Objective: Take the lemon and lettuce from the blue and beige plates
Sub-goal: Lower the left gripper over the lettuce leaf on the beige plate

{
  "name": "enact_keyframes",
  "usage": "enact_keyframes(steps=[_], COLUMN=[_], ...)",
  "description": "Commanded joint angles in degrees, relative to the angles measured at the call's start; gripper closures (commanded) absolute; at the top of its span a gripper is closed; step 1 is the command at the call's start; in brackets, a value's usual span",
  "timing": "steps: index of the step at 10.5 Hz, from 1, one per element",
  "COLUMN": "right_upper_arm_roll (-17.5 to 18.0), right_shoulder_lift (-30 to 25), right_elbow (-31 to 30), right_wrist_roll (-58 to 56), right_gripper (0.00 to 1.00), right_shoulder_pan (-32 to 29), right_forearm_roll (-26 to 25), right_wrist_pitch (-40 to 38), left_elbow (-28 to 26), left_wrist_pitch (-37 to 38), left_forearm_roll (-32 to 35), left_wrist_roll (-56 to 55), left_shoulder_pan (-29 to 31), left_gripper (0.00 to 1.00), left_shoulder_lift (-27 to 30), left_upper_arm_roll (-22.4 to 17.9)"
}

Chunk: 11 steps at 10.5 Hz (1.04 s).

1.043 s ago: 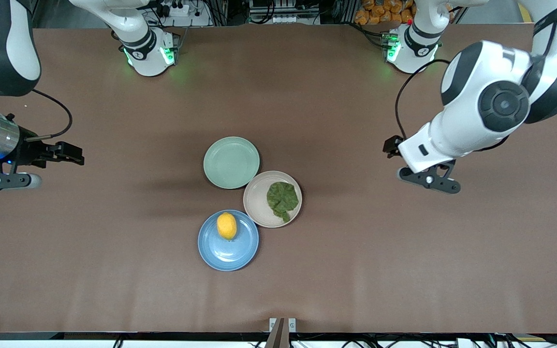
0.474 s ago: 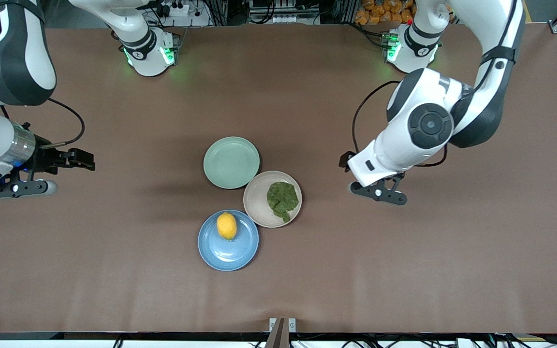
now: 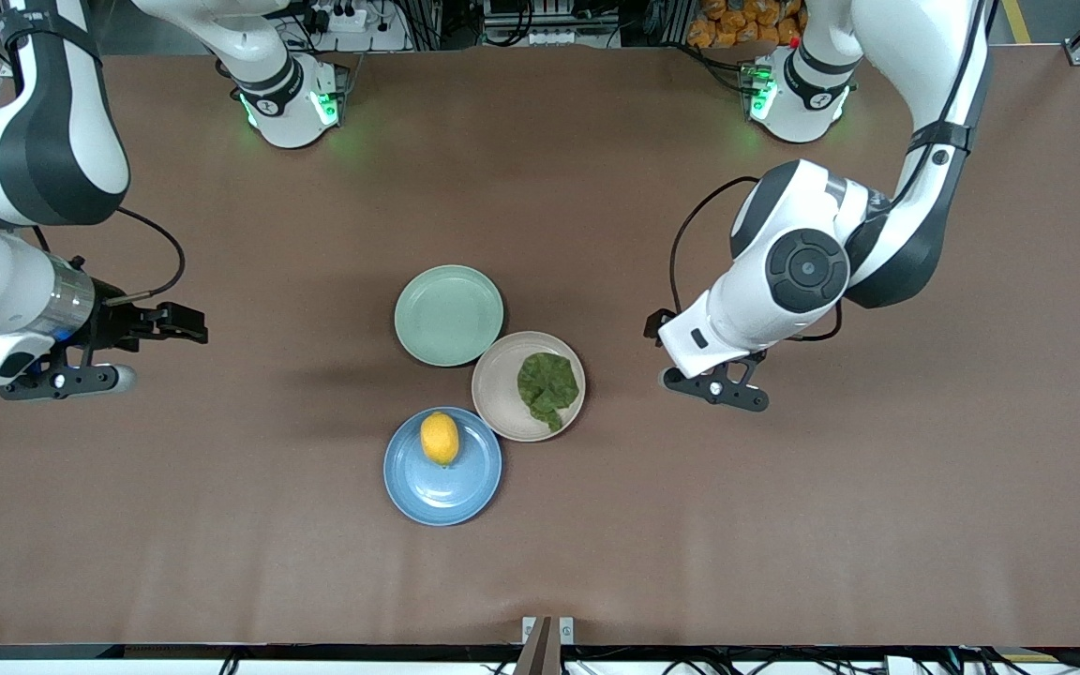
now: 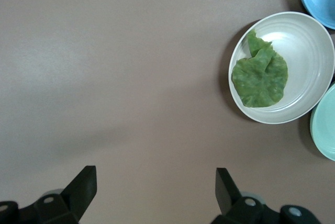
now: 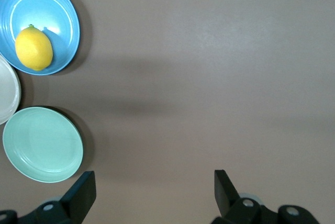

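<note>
The yellow lemon [image 3: 440, 438] [image 5: 34, 49] lies on the blue plate [image 3: 446, 497] [image 5: 49, 7]. A dark green lettuce [image 3: 547, 384] [image 4: 260, 76] leaf rests on the beige plate [image 3: 500, 384] [image 4: 309, 41], which touches the blue one. My left gripper [image 3: 714, 385] [image 4: 155, 178] hangs open over bare table well away from the beige plate, toward the left arm's end. My right gripper [image 3: 62, 381] [image 5: 154, 178] hangs open over bare table well off toward the right arm's end. Neither holds anything.
An empty mint-green plate [image 3: 449, 315] [image 5: 43, 144] sits against the beige plate, farther from the front camera. Brown table [image 3: 784, 525] stretches wide around the three plates. Both arm bases stand at the table's top edge.
The left arm has swung in toward the beige plate, its gripper still well away from it. The right gripper has drifted a little toward the plates. Plates, lemon and lettuce have not moved.
</note>
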<state>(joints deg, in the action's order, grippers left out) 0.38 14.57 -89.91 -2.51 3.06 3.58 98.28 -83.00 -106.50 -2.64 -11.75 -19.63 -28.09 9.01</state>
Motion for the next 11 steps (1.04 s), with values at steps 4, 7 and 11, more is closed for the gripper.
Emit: enact_keyframes(steps=[4,7,11], right_upper_arm_roll=[0.0,-0.1,-0.2], right_shoulder_lift=[1.4,2.2,2.9], right_elbow=[-0.4,-0.5,-1.4], right_wrist_roll=[0.8,0.8,0.9], right_gripper=[0.00,0.00,0.00], right_shoulder_pan=[2.0,2.7,4.1], right_forearm_roll=[1.0,0.8,0.6], right_wrist_pitch=[1.6,2.3,4.5], left_elbow=[1.4,1.4,1.4], left_wrist_pitch=[-2.0,-4.7,-8.5], left_forearm_roll=[-1.1,-1.0,-0.8], left_wrist_roll=[-2.0,-5.3,-8.7], left_shoulder_pan=[-2.3,-3.7,-4.6], left_gripper=[0.00,0.00,0.00], left_shoulder_lift=[-2.9,-4.3,-6.1], left_upper_arm_roll=[-0.1,-0.1,-0.3])
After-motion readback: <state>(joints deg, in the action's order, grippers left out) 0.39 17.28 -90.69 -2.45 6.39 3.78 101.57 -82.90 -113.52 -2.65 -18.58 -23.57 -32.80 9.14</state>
